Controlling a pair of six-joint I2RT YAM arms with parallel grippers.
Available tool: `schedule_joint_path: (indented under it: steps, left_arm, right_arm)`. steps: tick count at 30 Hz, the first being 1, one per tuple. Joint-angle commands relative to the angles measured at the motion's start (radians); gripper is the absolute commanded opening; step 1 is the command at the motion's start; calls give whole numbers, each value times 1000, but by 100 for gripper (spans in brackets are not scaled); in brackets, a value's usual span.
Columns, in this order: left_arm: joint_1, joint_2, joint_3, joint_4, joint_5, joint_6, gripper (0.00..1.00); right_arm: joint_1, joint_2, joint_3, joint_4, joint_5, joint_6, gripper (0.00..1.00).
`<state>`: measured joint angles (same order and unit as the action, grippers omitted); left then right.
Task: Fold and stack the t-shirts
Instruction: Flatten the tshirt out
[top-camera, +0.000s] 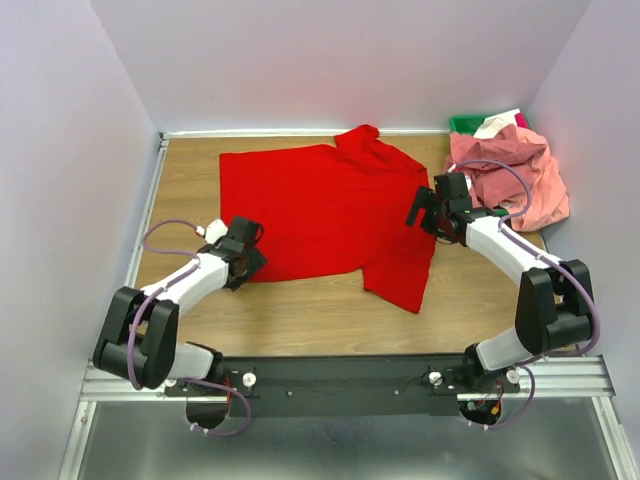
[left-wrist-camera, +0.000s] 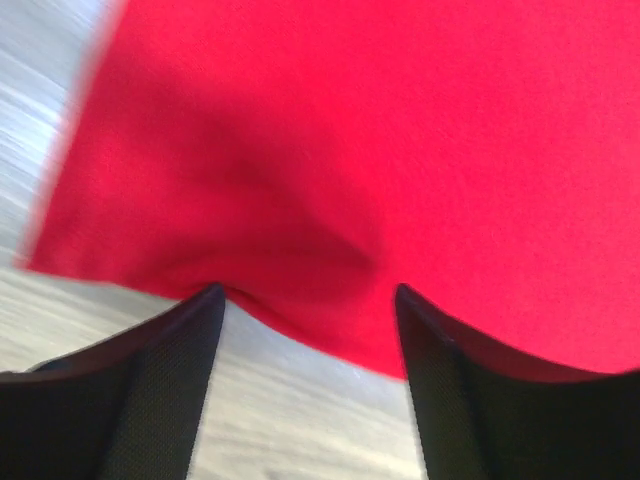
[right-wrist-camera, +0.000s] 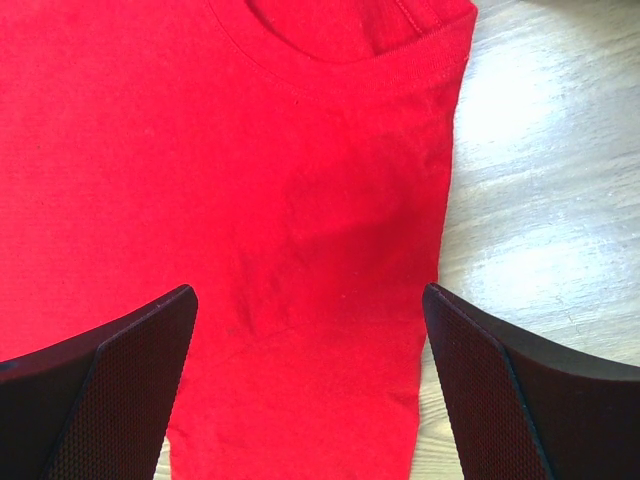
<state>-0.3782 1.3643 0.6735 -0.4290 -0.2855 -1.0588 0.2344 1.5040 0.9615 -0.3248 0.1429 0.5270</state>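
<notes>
A bright red t-shirt (top-camera: 325, 215) lies spread on the wooden table. My left gripper (top-camera: 245, 262) is open at the shirt's near left hem; in the left wrist view (left-wrist-camera: 305, 295) the red hem (left-wrist-camera: 330, 200) sits just beyond the fingertips, which rest low over the table. My right gripper (top-camera: 425, 215) is open at the shirt's right edge by the collar; in the right wrist view (right-wrist-camera: 310, 300) its jaws straddle the red cloth (right-wrist-camera: 250, 180) below the neckband. Salmon pink t-shirts (top-camera: 510, 175) lie heaped at the back right.
A green bin (top-camera: 468, 124) stands at the back right corner under the pink heap, with white cloth (top-camera: 497, 125) on it. Walls close off the table on the left, back and right. Bare wood (top-camera: 300, 315) lies between the shirt and the arm bases.
</notes>
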Motion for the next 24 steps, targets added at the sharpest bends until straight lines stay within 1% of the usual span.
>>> schedule_joint_path:
  steps: [1, 2, 3, 4, 5, 6, 7, 13, 15, 18, 19, 22, 23, 24]
  left_arm:
    - [94, -42, -83, -30, -55, 8, 74]
    - [111, -66, -84, -42, -94, 8, 89]
    - [130, -76, -94, -48, -109, 14, 89]
    - [153, -85, -101, -48, -113, 26, 81]
    - [185, -96, -110, -30, -89, 52, 81]
    - [193, -111, -127, -8, -75, 66, 87]
    - [199, -117, -132, 16, -55, 75, 90]
    - [202, -100, -132, 18, -55, 83, 86]
    - [202, -102, -132, 18, -52, 86, 83]
    - [202, -113, -138, 19, -52, 83, 70]
    - [202, -116, -141, 24, -50, 85, 60]
    - [202, -123, -144, 30, -50, 88, 49]
    - [203, -123, -144, 30, -49, 89, 48]
    - [203, -122, -144, 32, -49, 91, 43]
  right_arm:
    - [5, -5, -14, 18, 34, 5, 100]
    - [5, -5, -15, 17, 35, 5, 100]
    - [3, -5, -15, 18, 38, 5, 100]
    - [5, -5, -15, 18, 38, 5, 100]
    - [5, -4, -15, 18, 38, 5, 100]
    - [3, -2, -14, 18, 35, 5, 100]
    - [3, 1, -14, 18, 34, 4, 100]
    - [3, 4, -15, 20, 29, 5, 100]
    - [5, 2, -18, 20, 27, 7, 100]
    - [3, -2, -23, 20, 26, 11, 100]
    - [5, -7, -24, 18, 26, 14, 100]
    - [5, -19, -27, 18, 27, 16, 100]
    - [5, -21, -29, 18, 24, 16, 100]
    - [5, -25, -30, 18, 26, 16, 100]
